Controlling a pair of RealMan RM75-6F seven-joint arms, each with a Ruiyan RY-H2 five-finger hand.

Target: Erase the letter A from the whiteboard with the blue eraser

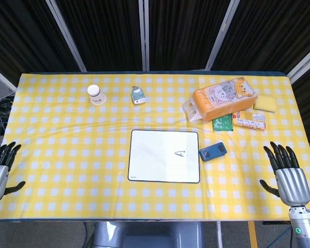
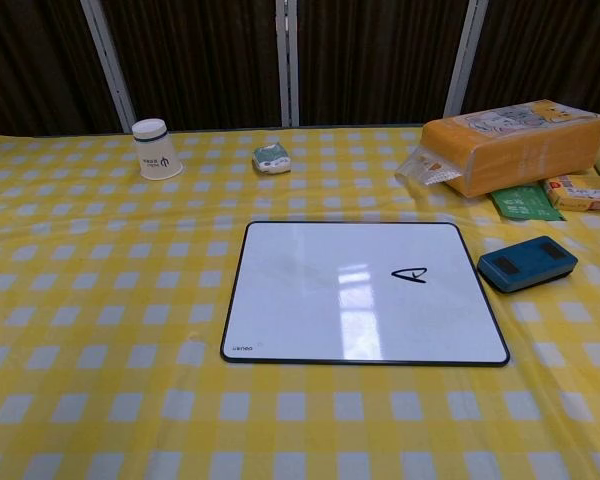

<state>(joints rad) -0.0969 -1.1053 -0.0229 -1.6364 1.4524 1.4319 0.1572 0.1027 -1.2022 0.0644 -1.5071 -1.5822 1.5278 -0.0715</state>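
Note:
A white whiteboard [image 1: 155, 155] [image 2: 320, 290] with a black rim lies flat at the middle of the yellow checked table. A black letter A [image 1: 180, 153] [image 2: 408, 274] is written near its right side. The blue eraser [image 1: 213, 152] [image 2: 526, 263] lies on the cloth just right of the board, apart from it. My left hand [image 1: 0, 170] hovers at the table's left front edge, fingers spread, holding nothing. My right hand [image 1: 287, 173] stands at the right front edge, fingers apart and empty, well right of the eraser. Neither hand shows in the chest view.
An upturned paper cup [image 1: 96, 94] [image 2: 156, 149] and a small green packet [image 1: 138, 95] [image 2: 271, 157] sit at the back. An orange tissue pack [image 1: 223, 97] [image 2: 515, 145], a green sachet [image 1: 223, 123], a flat box [image 1: 249, 120] and a yellow sponge [image 1: 265, 103] crowd the back right.

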